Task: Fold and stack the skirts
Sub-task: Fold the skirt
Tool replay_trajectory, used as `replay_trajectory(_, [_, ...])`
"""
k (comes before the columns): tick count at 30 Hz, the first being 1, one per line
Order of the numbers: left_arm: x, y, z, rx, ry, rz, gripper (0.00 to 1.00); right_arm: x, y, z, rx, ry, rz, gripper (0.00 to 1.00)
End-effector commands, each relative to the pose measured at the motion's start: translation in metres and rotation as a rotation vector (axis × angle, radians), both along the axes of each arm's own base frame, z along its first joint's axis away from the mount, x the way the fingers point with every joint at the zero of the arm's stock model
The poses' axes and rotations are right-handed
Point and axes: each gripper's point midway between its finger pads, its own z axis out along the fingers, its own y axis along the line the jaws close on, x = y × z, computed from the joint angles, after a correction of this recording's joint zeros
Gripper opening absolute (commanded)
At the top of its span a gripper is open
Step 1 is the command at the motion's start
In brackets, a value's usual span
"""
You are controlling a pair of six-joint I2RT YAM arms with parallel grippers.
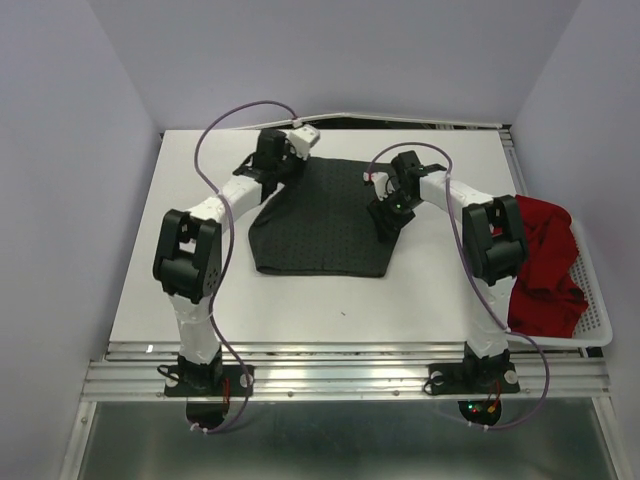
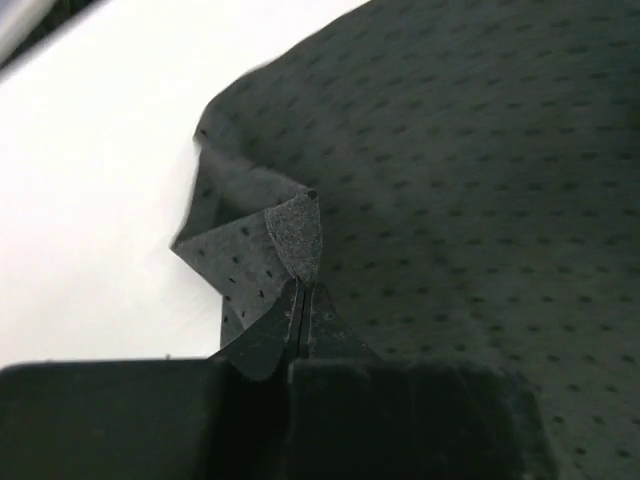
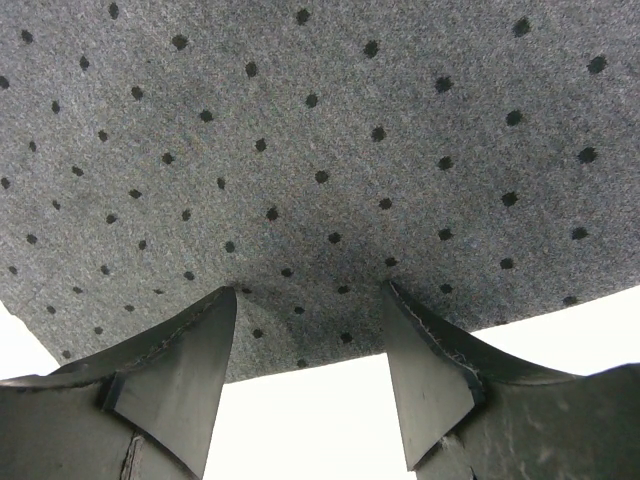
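Observation:
The dark grey dotted skirt [image 1: 320,215] lies spread flat on the white table. My left gripper [image 1: 268,183] is at its far left corner. In the left wrist view this gripper [image 2: 303,287] is shut on a pinched-up fold of the grey skirt [image 2: 480,150], and the cloth bunches just beyond the tips. My right gripper [image 1: 388,215] is at the skirt's right edge. In the right wrist view it [image 3: 312,290] stands open, both fingertips [image 3: 225,300] pressed on the grey skirt [image 3: 320,120] near its hem. The red skirt [image 1: 545,265] lies crumpled in the basket at the right.
A white mesh basket [image 1: 598,300] sits at the table's right edge and holds the red skirt. Bare white table [image 1: 300,300] lies between the grey skirt and the arm bases. Purple cables loop over both arms. Walls close in on both sides.

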Motion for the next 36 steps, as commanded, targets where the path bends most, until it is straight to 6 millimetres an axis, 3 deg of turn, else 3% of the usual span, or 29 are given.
replay_trajectory(1, [-0.018,-0.027,0.044,0.168,-0.246,-0.090,0.00,-0.027,-0.012,-0.026,-0.073,0.138,-0.011,0.65])
replay_trajectory(5, [-0.038,-0.047,0.016,0.238,-0.219,-0.161,0.00,-0.028,-0.017,-0.029,-0.098,0.149,-0.013,0.65])
replay_trajectory(9, [-0.042,-0.056,-0.010,0.254,-0.143,-0.184,0.00,-0.028,-0.018,-0.031,-0.111,0.154,-0.018,0.65])
replay_trajectory(10, [-0.036,-0.057,-0.005,0.247,-0.145,-0.181,0.00,-0.027,-0.018,-0.031,-0.112,0.153,-0.018,0.65])
replay_trajectory(12, [-0.033,-0.054,-0.015,0.245,-0.113,-0.183,0.00,-0.026,-0.020,-0.032,-0.121,0.152,-0.020,0.65])
replay_trajectory(16, [-0.014,-0.046,-0.005,0.208,-0.115,-0.133,0.00,-0.026,-0.021,-0.034,-0.130,0.160,-0.018,0.65])
replay_trajectory(20, [0.039,0.006,0.027,0.180,-0.164,0.043,0.00,-0.027,-0.021,-0.035,-0.129,0.168,-0.012,0.65])
replay_trajectory(21, [0.065,0.037,0.043,0.164,-0.194,0.143,0.00,-0.028,-0.021,-0.036,-0.129,0.173,-0.010,0.65])
replay_trajectory(22, [0.078,0.057,0.064,0.160,-0.234,0.194,0.00,-0.030,-0.021,-0.037,-0.131,0.177,-0.010,0.64])
replay_trajectory(24, [0.103,0.097,0.065,0.157,-0.242,0.328,0.00,-0.035,-0.022,-0.040,-0.130,0.192,-0.004,0.64])
replay_trajectory(25, [0.120,0.112,0.093,0.140,-0.303,0.380,0.00,-0.036,-0.022,-0.040,-0.130,0.196,-0.002,0.64])
replay_trajectory(26, [0.132,0.141,0.079,0.147,-0.285,0.434,0.19,-0.039,-0.022,-0.041,-0.127,0.203,-0.001,0.64])
replay_trajectory(27, [0.143,0.150,0.082,0.143,-0.290,0.448,0.61,-0.039,-0.021,-0.041,-0.122,0.206,0.003,0.64])
replay_trajectory(28, [0.147,0.161,0.085,0.144,-0.292,0.464,0.61,-0.040,-0.020,-0.040,-0.116,0.208,0.004,0.64])
replay_trajectory(29, [0.146,0.176,0.082,0.155,-0.266,0.476,0.93,-0.043,-0.017,-0.039,-0.098,0.221,0.007,0.64])
replay_trajectory(30, [0.146,0.175,0.085,0.142,-0.260,0.446,0.98,-0.043,-0.015,-0.036,-0.085,0.219,0.009,0.65])
replay_trajectory(33, [0.130,0.174,0.092,0.117,-0.231,0.399,0.98,-0.043,-0.005,-0.026,-0.029,0.217,0.007,0.65])
replay_trajectory(36, [0.092,0.160,0.089,0.090,-0.184,0.312,0.98,-0.041,0.001,-0.018,0.010,0.210,0.004,0.65])
